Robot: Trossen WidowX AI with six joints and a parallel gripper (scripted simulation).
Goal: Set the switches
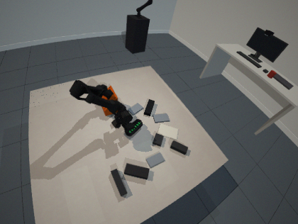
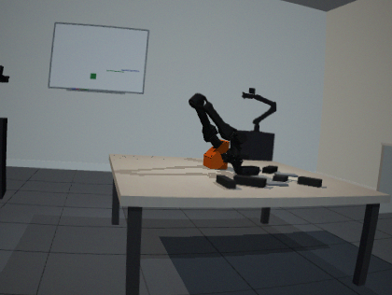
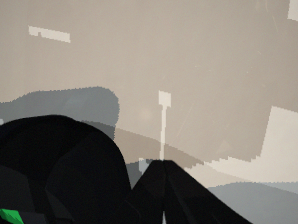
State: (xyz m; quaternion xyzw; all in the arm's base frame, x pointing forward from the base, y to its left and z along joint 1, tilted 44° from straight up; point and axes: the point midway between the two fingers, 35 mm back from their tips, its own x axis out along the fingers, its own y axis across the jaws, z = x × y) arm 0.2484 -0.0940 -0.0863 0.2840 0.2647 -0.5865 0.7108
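Observation:
The dark grey controller unit [image 1: 135, 127] [image 2: 250, 170] sits flat on its base near the middle of the bench, its row of green switch ends facing up. In the wrist view only its rounded dark body [image 3: 60, 183] and a bit of green show at the lower left. My gripper [image 1: 122, 123] [image 2: 234, 163] [image 3: 161, 169] is shut and empty. It reaches low over the bench at the unit's left end, with the fingertips pointing down at the bench top just beside the unit. I cannot tell if they touch it.
Several dark modules [image 1: 136, 171] [image 1: 118, 182] [image 1: 179, 147] [image 1: 149, 107], grey plates [image 1: 155, 159] [image 1: 161, 118] and a white plate [image 1: 167, 131] lie around the unit. An orange block [image 1: 111, 93] [image 2: 216, 156] sits under the arm. A desk with a monitor [image 1: 266, 44] stands at the right.

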